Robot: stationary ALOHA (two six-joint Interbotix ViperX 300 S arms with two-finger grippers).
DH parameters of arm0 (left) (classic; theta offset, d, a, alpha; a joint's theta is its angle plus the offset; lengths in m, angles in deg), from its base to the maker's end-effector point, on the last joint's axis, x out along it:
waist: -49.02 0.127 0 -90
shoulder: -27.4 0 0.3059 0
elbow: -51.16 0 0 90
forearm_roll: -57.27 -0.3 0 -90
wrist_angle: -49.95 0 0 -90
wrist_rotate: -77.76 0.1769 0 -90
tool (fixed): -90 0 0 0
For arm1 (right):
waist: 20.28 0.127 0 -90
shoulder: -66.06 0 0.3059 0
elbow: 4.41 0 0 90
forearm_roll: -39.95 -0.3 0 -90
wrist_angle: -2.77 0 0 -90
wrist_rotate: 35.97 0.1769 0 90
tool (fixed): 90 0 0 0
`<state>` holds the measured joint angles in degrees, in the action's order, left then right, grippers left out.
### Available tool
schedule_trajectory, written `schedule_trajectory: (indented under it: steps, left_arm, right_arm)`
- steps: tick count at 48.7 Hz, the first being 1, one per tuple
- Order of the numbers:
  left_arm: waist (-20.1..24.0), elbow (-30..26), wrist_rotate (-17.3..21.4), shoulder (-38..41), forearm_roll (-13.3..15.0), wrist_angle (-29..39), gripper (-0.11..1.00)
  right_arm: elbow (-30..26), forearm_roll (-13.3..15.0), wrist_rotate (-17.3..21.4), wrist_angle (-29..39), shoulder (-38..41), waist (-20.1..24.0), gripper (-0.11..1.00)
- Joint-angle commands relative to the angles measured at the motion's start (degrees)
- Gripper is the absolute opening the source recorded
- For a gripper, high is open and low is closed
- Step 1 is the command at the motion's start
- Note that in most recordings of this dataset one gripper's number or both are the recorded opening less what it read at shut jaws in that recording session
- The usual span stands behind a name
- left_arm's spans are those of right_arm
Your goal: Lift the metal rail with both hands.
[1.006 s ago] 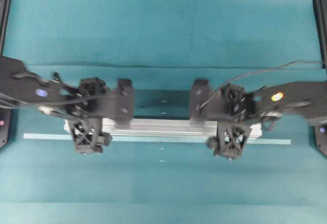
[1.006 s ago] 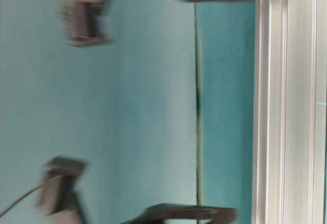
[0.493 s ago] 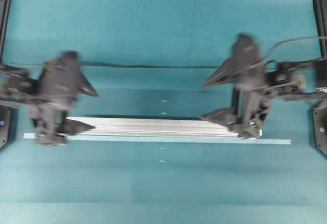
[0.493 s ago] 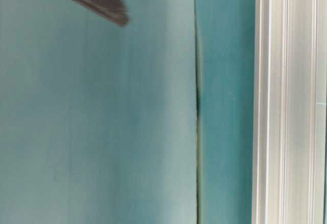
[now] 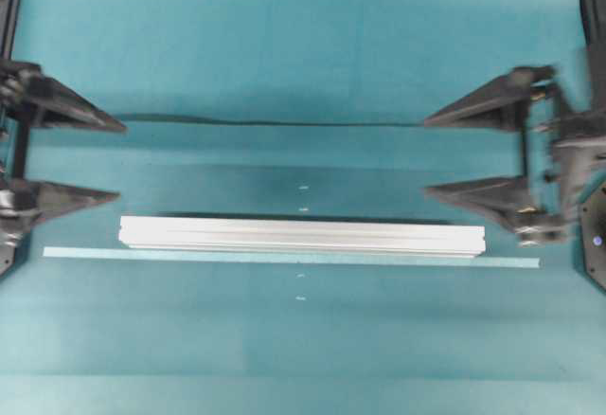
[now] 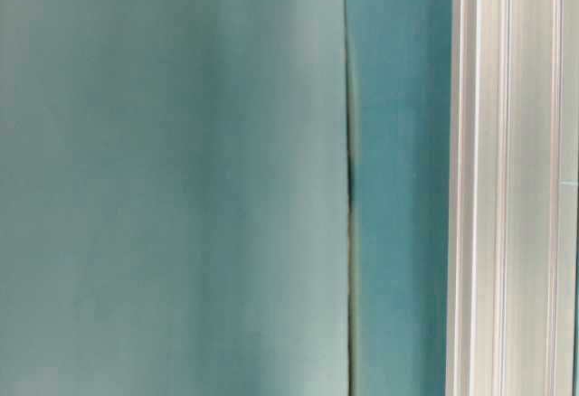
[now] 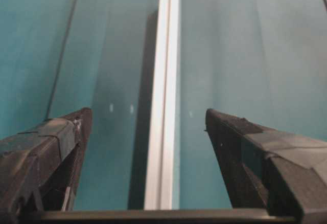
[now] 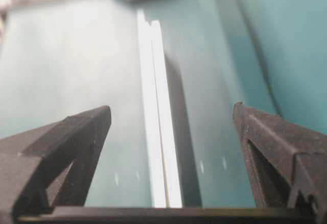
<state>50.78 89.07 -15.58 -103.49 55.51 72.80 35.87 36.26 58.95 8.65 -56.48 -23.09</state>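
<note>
Nearest the overhead camera, bare teal table (image 5: 303, 358), then the thin pale tape strip (image 5: 284, 257) with the metal rail (image 5: 301, 236) flat just behind it, nothing touching it. Behind and out at the table's ends, left gripper (image 5: 114, 161) and right gripper (image 5: 428, 154), jaws spread wide, empty, well apart from the rail. Judged as no grasp made, rail unlifted; next: bring each claw over a rail end, close, raise together and level.
</note>
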Motion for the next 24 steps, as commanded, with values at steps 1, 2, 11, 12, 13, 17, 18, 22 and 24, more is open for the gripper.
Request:
schedule_trajectory:
  steps: [1,2,11,12,13,17,18,22,24]
  left_arm:
    - [0.18,-0.88,-0.09,-1.05,-0.09,-0.70,0.90]
    - [0.09,-0.88,-0.09,-1.23,-0.09,-0.97,0.90]
    - [0.18,-0.88,-0.09,-1.67,-0.09,-4.83,0.90]
    - [0.18,-0.88,0.00,-1.58,-0.09,-5.36,0.90]
    - [0.18,-0.79,0.00,-1.58,-0.09,-5.89,0.90]
    - [0.18,-0.79,0.09,-1.49,-0.09,-7.38,0.90]
    - [0.18,-0.79,0.09,-1.49,-0.09,-7.65,0.90]
    - [0.09,-0.79,0.09,-1.67,-0.09,-7.91,0.90]
    - [0.09,-0.70,0.00,-1.76,-0.09,-7.91,0.90]
  right_arm:
    - [0.00,0.18,-0.09,-0.79,-3.52,0.00,0.97]
    - [0.09,0.18,-0.09,-0.79,-4.22,0.00,0.97]
    - [0.70,0.18,0.00,-0.79,-10.46,0.00,0.97]
    - [0.70,0.18,0.00,-0.79,-10.99,0.00,0.97]
    - [0.79,0.18,0.00,-0.79,-11.43,0.00,0.97]
    - [0.97,0.18,0.00,-0.70,-12.92,0.00,0.97]
    - [0.97,0.18,0.00,-0.62,-13.27,0.00,0.97]
    - [1.32,0.18,0.09,-0.44,-14.15,0.00,0.97]
    - [1.58,0.18,0.18,-0.35,-14.59,0.00,0.97]
